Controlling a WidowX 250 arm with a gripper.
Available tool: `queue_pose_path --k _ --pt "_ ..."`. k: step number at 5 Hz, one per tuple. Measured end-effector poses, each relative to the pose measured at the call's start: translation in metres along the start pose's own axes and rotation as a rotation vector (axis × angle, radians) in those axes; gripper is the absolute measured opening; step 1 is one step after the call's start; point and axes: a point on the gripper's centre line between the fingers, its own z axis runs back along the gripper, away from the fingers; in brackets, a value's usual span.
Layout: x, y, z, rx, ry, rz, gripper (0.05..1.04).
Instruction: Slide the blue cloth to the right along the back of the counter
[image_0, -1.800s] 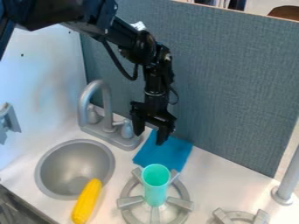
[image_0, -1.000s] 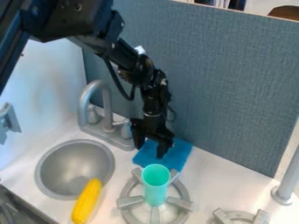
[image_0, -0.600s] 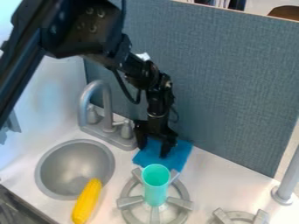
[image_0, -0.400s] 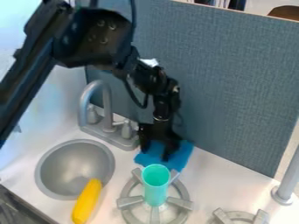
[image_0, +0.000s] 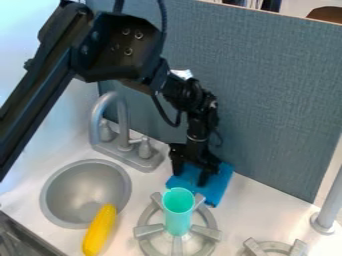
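My claw (image_0: 190, 179): spread, low at the blue cloth (image_0: 218, 186), perhaps pressing it | cloth: near the back edge of counter (image_0: 257, 205) | cup (image_0: 178, 212): upright, because burner (image_0: 148, 231) carries it

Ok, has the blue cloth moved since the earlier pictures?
Yes. The blue cloth has shifted toward the right of the camera view, farther from the faucet, which has stayed where it was.

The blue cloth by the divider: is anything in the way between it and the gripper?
Nothing visible is: the gripper is right down at the blue cloth, its fingers apart. The green cup stands on the burner, on the camera's side of the cloth, not between the two.
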Motion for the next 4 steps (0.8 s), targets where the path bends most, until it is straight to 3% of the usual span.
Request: queue_pose_path --k 1,2,4 --pt "0.001 -0.030 0.008 -0.060 0.004 -0.049 0.999" --pt "-0.011 -0.072 0.008 -0.087 0.010 -0.148 0.999" --pt "-0.023 -0.112 0.017 -0.089 0.030 -0.245 0.999"
